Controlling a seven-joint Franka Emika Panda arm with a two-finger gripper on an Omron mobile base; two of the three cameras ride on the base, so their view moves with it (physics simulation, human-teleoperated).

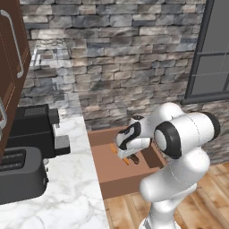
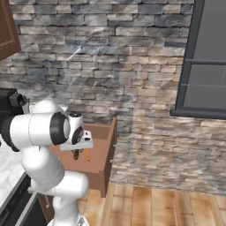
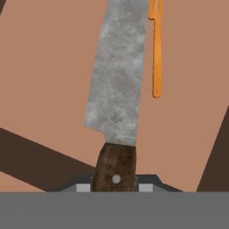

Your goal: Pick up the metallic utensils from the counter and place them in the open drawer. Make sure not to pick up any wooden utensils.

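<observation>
Knife handle first: the dark brown handle of the knife (image 3: 115, 167) sits between my two finger tips (image 3: 83, 188) in the hand view, clamped at a narrow opening, and the mottled silver blade runs straight away from my gripper (image 3: 115, 187) toward the top of the view. Its long axis lies across the way I am pointing. Beyond the blade lies the flat reddish-brown floor of the open drawer (image 3: 49, 76), so the knife hangs directly over the drawer. The orange-handled utensil (image 3: 156, 49) already lies on that floor, just beside the blade's right edge and nearly parallel to it.

From the left base view, my gripper (image 1: 129, 154) points down into the open drawer (image 1: 105, 154), which juts out from the marble worktop (image 1: 76, 197) with the black toaster (image 1: 22, 172). The orange-handled utensil (image 1: 115, 151) shows as a small orange sliver just left of my hand, inside the drawer walls.

From the right base view, my gripper (image 2: 77, 152) hangs over the drawer (image 2: 103, 161), with a dark stub below it that I take to be the knife (image 2: 76, 155), and an orange streak (image 2: 88, 155) just beside it.

I judge the coming move to be a short descent and a release, keeping the blade beside the orange-handled utensil, not across it.
</observation>
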